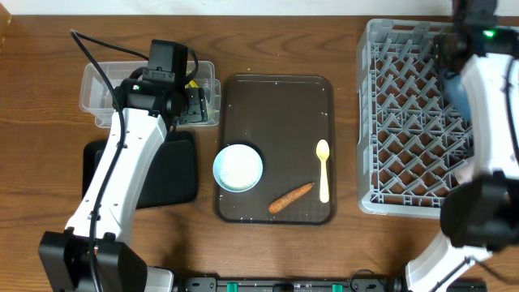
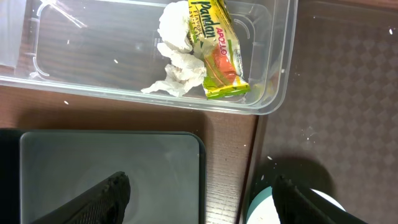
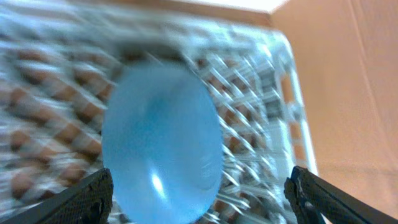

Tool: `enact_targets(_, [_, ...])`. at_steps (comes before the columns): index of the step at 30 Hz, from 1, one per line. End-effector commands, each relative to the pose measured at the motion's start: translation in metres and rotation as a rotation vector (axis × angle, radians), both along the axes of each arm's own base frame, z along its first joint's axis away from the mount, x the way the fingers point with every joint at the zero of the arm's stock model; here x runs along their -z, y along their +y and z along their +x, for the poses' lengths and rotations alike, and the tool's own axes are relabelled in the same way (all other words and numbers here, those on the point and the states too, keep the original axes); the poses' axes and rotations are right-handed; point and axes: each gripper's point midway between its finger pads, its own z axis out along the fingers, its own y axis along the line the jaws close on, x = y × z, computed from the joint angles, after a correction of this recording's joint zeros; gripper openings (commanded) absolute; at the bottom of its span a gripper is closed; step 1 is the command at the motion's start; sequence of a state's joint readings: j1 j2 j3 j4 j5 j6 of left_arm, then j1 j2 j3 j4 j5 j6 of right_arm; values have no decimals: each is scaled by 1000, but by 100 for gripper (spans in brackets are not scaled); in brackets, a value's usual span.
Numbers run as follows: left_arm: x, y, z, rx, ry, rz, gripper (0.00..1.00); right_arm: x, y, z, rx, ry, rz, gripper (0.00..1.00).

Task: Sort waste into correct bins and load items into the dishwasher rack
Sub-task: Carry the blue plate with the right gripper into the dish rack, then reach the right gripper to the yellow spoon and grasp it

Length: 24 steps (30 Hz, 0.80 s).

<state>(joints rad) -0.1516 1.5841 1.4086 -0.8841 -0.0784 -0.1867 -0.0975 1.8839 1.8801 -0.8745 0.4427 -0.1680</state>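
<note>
- clear bin [image 2: 93, 56], far left: holds the snack wrapper [image 2: 217, 50] and crumpled tissue [image 2: 177, 59], touching each other at its right end. Both are near weightless and soft, so nothing to break. The wrapper is glossy film, likely slippery. Its print reads "Pandan" and "APOLLO".
- black bin [image 2: 112, 168], just near of the clear one: stiff, matte, no label readable.
- left gripper [image 2: 200, 183]: fingers spread, pinching nothing, hanging over the black bin's right edge.
- tray [image 1: 276, 105], centre: white specks on it, likely rice grains. They look too small and loose to pinch; better to sweep or tip them.
- bowl [image 1: 238, 168], near-left on the tray: rigid, smooth, probably slick and chippable. Take it at the rim, one finger inside, one outside.
- carrot piece [image 1: 290, 197], near edge of the tray: light, firm, tapered, may roll. Pinch across the thicker part.
- spoon [image 1: 323, 170], right side of the tray, bowl end far: light and stiff, lies flat, so hard to get under. Grip across the handle.
- dishwasher rack [image 1: 405, 122], right: rigid peg lattice, no writing readable.
- light blue bowl [image 3: 161, 137], at the rack: the view is blurred, so I can't tell if it's seated. Light, stiff, smooth wall; grip across the rim.
- right gripper [image 3: 200, 174]: fingers wide apart either side of the blue bowl, not touching it.
</note>
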Motion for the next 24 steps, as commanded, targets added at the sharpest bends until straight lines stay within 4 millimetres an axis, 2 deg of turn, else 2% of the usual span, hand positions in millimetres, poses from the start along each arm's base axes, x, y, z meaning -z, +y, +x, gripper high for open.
enact_targets(1, [-5, 3, 2, -20, -13, 0, 76, -26, 76, 4, -277, -99, 304, 83])
enact_targets(4, [-5, 3, 2, -20, -13, 0, 75, -28, 136, -6, -473, -78, 530, 74])
enact_targets(7, [-5, 3, 2, -20, -13, 0, 76, -14, 173, -19, -513, 2, 642, 75])
enact_targets(15, [-5, 3, 2, -20, -13, 0, 75, 66, 264, -73, -555, 351, 722, 75])
enact_targets(19, [-5, 3, 1, -20, -13, 0, 75, 114, 294, -100, -486, 482, 705, 74])
enact_targets(24, [-5, 3, 2, -20, -13, 0, 76, 163, 301, -135, -348, 588, 609, 73])
